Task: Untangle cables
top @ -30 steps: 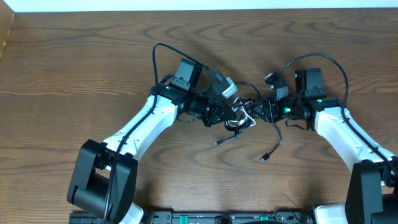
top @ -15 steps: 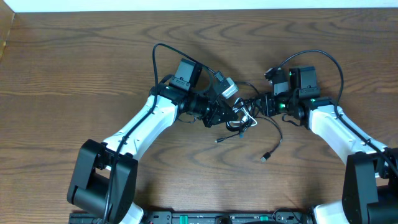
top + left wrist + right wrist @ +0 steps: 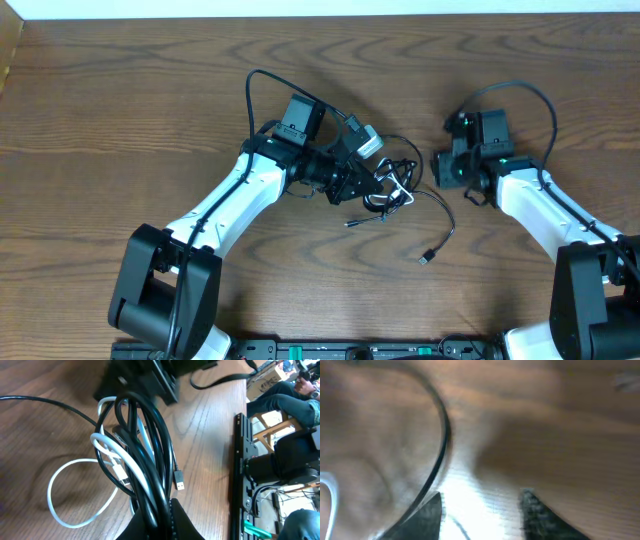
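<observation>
Clamping cables [image 3: 161,450] w/ left claw [image 3: 162,522], right claw [image 3: 482,517] nearby, gaping

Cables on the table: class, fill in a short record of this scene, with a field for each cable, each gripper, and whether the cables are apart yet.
black cable: coiled in several loops, one plug trailing free on the table
white cable: threaded among the black loops
left gripper: shut on the black cable
right gripper: open, empty, clear of the tangle
untangled: no
</observation>
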`<state>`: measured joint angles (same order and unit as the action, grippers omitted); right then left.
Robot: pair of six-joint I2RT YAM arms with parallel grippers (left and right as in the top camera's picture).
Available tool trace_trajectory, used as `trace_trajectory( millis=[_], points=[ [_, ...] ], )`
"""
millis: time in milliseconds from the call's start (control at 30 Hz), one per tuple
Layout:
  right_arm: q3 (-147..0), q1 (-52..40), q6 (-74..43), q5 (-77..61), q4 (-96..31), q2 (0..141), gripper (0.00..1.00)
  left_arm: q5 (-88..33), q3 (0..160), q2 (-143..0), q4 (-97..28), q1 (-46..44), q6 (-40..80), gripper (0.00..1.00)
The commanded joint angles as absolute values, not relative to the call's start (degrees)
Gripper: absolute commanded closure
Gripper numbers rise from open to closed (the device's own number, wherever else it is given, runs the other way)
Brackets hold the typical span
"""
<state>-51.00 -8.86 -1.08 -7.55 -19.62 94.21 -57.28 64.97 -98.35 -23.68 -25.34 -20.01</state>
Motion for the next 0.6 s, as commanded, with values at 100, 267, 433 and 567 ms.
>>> trace_trajectory(
  millis=[100, 267, 433, 567],
  points=[
    [-50.9, -3.8, 16.7, -27.6, -23.8, 87.6, 0.54, -57.0, 64.3, -97.1, -23.8, -25.4, -21.4, 0.93],
    [-50.9, -0.6, 23.9, -38.3, -27.8, 82.1, 0.48, -57.0, 64.3, -97.1, -23.8, -25.4, -21.4, 0.92],
    [-50.9, -1.6, 28.6, -46.7, -29.8, 81.6, 0.48, -57.0, 64.3, -97.1, -23.8, -25.4, -21.4, 0.93],
    [-50.9, -2.6, 28.6, -44.3, -29.4, 83.0, 0.54, -57.0, 64.3, -97.1, -23.8, -25.4, -21.4, 0.92]
  ],
)
